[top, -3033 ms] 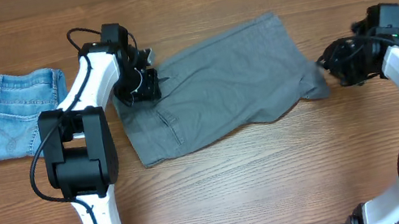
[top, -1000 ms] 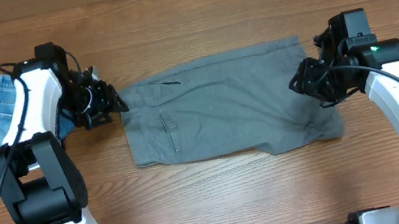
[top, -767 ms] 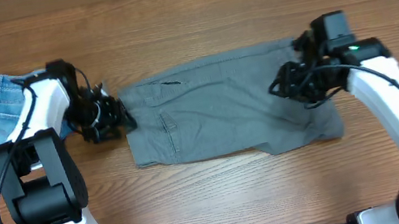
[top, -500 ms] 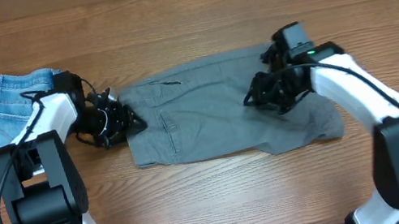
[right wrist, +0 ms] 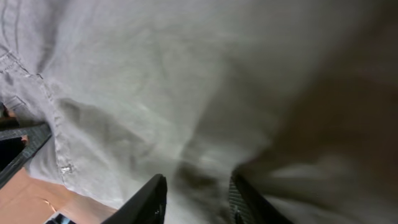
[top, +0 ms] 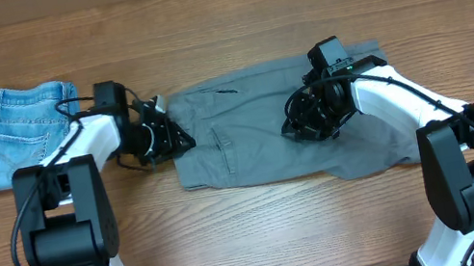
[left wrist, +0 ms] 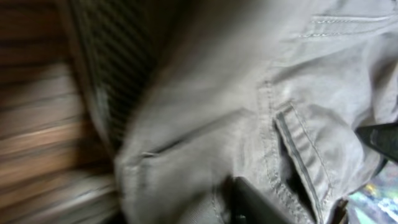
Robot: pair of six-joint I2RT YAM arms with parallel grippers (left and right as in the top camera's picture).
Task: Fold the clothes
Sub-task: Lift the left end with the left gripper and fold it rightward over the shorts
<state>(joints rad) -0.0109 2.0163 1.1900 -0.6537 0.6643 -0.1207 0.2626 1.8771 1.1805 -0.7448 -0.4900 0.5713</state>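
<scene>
1. Overhead: the left gripper [top: 168, 140] sits at the waistband edge of the grey shorts [top: 247, 136]. The right gripper [top: 306, 124] is low over their middle, probably to double them over. Denim shorts [top: 22, 132] lie to the left of the left gripper.
2. Left wrist: cloth fills the blurred view, so I cannot tell its grip.
3. Right wrist: the fingers [right wrist: 152, 198] stand slightly apart with cloth ridged between them. Whether they pinch it is unclear.
</scene>
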